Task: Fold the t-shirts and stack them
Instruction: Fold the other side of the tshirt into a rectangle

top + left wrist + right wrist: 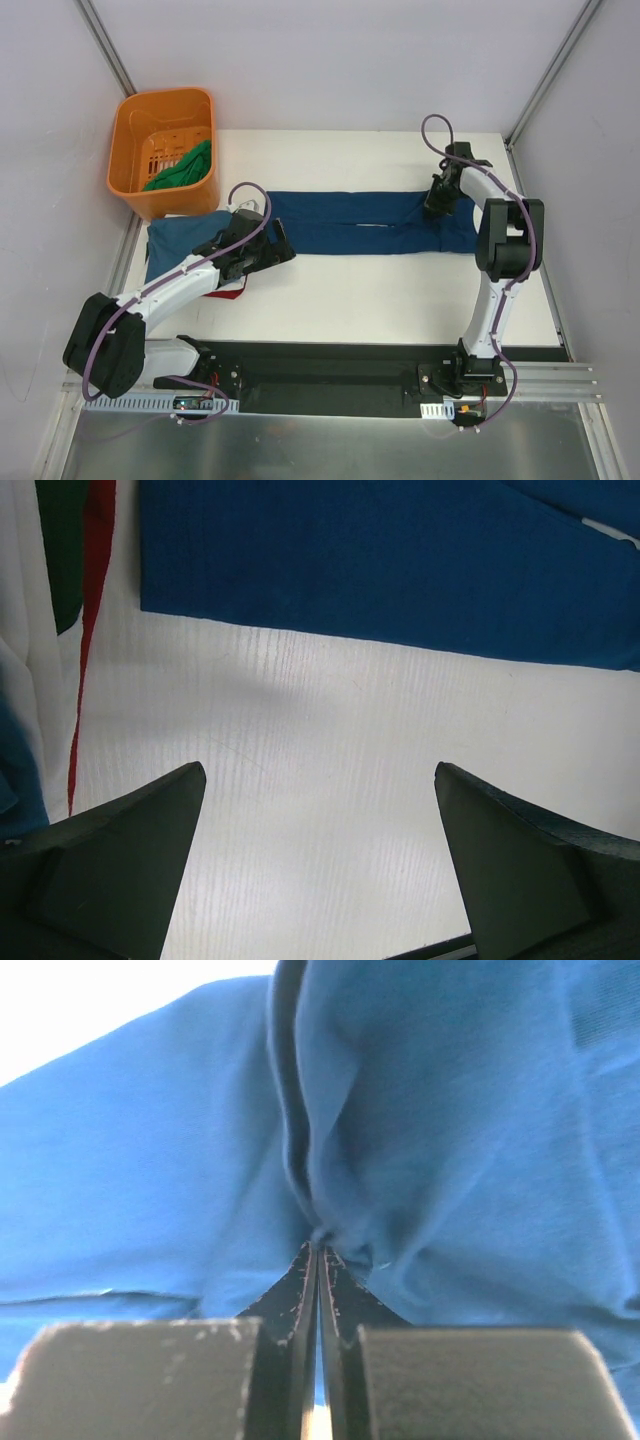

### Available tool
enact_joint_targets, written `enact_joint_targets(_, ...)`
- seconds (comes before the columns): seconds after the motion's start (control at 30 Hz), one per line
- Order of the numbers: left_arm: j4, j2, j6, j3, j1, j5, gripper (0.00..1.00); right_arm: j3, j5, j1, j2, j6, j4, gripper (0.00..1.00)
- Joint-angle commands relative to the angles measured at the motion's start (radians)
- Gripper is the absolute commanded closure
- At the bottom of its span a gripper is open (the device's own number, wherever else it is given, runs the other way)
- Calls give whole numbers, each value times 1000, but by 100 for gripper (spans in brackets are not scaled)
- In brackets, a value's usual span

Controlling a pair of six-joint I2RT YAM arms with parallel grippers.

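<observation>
One wide white bench (350, 300) fills most of the top view. Across its middle lies a long dark blue cloth t-shirt (340, 222), folded into a narrow band that runs from left of centre to the right side of the frame.

The orange plastic basket (160, 140) stands in the upper left, at the far left corner of the bench, and a green cloth t-shirt (185, 168) lies crumpled inside it against the near wall. Just below the basket, at the left edge of the bench, a lighter blue cloth t-shirt (175, 240) lies partly under the left arm, and a small piece of red cloth (228, 293) shows under the same arm.

The left pincer (283, 250) is at the left end of the dark blue t-shirt. In the left wrist view it (318, 775) is spread wide and holds nothing, with only bare bench between its fingers; the straight edge of the dark blue t-shirt (400, 570) lies beyond the tips, at the top of the frame. At the upper left of that frame there are strips of red (95, 560) and green (65, 550) cloth on white cloth (30, 680).

The right pincer (438, 205) is on the right part of the dark blue t-shirt, near its far edge. The right wrist view shows it (318, 1250) closed tightly on a gathered fold of this blue cloth (450, 1160).
</observation>
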Motion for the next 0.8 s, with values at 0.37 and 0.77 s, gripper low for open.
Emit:
enact_joint_targets(0.37,12,-29,44,43,2,-8,1,67,-154,67,-56,255,197,99)
enact_joint_targets(0.77,12,-73,71,47,2,33,0,185,-160,86,0,372,262,4)
